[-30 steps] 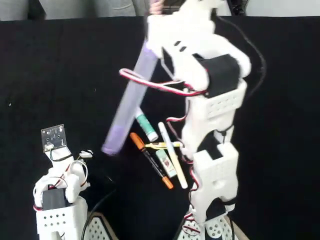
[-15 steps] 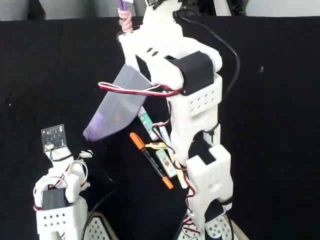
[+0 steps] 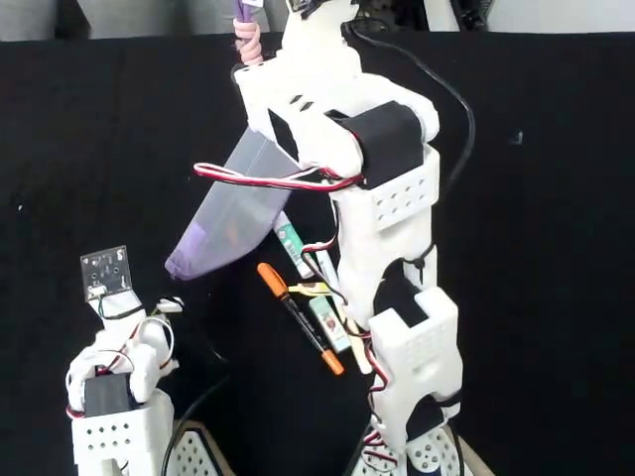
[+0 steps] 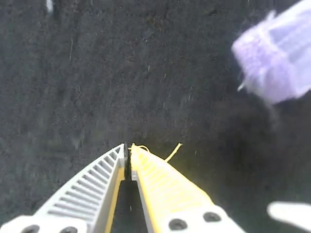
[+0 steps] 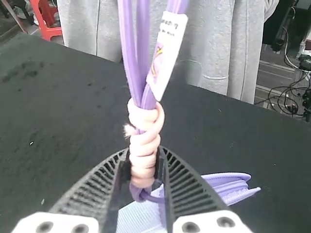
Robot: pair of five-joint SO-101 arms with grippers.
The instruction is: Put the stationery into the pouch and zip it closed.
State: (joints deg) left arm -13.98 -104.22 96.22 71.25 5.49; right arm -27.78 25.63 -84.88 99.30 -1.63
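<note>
A translucent purple pouch (image 3: 233, 213) hangs in the air over the black table, its corner showing in the left wrist view (image 4: 277, 58). My right gripper (image 5: 143, 154) is shut on the pink coiled loop (image 5: 144, 145) of the pouch's purple strap, with the pouch body (image 5: 226, 187) dangling below. The loop (image 3: 248, 40) sits high at the back. On the table lie an orange marker (image 3: 298, 327), a green-and-white glue stick (image 3: 293, 248), a green eraser (image 3: 329, 325) and a yellow piece (image 3: 310, 289), partly hidden by the right arm. My left gripper (image 4: 129, 151) is shut and empty, just above the cloth.
The raised right arm (image 3: 387, 248) stands over the middle of the table and covers part of the stationery. The left arm (image 3: 114, 382) is folded at the near left corner. A person in grey stands behind the far table edge (image 5: 204, 53).
Over the last second the right arm swung left with the pouch, which turned from edge-on to broadside. It has held still for the last half second. The left arm has not moved.
</note>
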